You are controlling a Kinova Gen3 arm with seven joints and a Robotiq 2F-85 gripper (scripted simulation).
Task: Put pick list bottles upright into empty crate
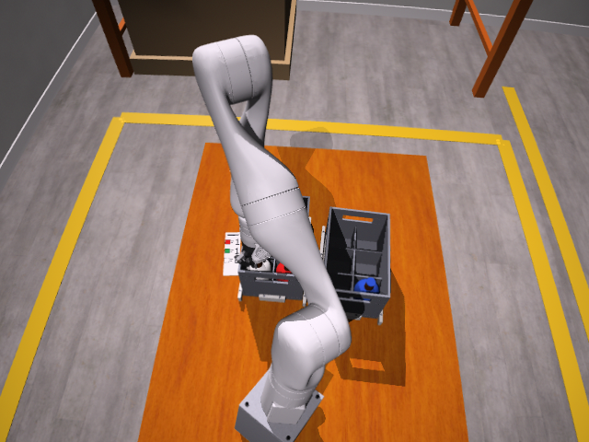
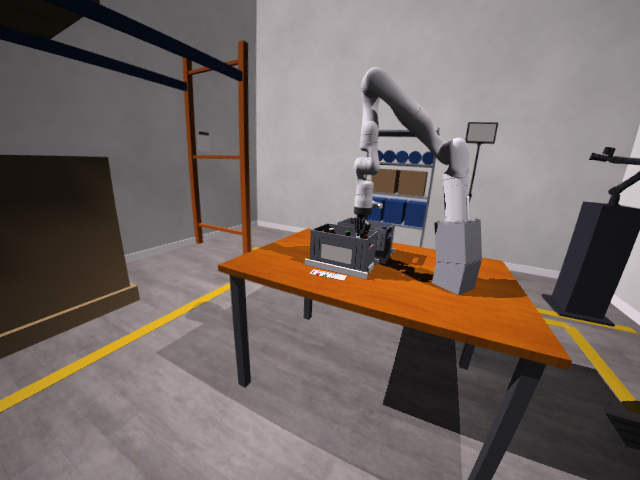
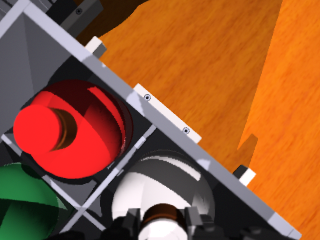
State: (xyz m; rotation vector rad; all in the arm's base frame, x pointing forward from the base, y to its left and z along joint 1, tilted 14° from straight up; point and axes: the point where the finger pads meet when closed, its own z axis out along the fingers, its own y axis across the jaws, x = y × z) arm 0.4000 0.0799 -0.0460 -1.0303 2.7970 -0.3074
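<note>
My gripper [image 3: 162, 223] [image 1: 251, 259] [image 2: 360, 226] is shut on the brown neck of a white bottle [image 3: 150, 187] [image 1: 260, 264]. The bottle stands in a corner cell of the left grey crate [image 3: 210, 162] [image 1: 271, 285] [image 2: 341, 251]. A red bottle [image 3: 65, 132] [image 1: 283, 268] stands in the cell next to it, and a green bottle [image 3: 22, 207] in another. The pick list [image 1: 230, 254] [image 2: 328, 274] lies on the table left of this crate; it shows a red line and a green line, and its lowest line is hidden by the gripper. The right crate [image 1: 385, 257] holds one blue bottle [image 1: 366, 285].
Both crates stand side by side on the orange table [image 1: 213, 356] [image 2: 465, 315]. The arm's base [image 1: 278, 409] stands at the table's near end and the arm hides much of the left crate in the overhead view. Dividers split the right crate into cells.
</note>
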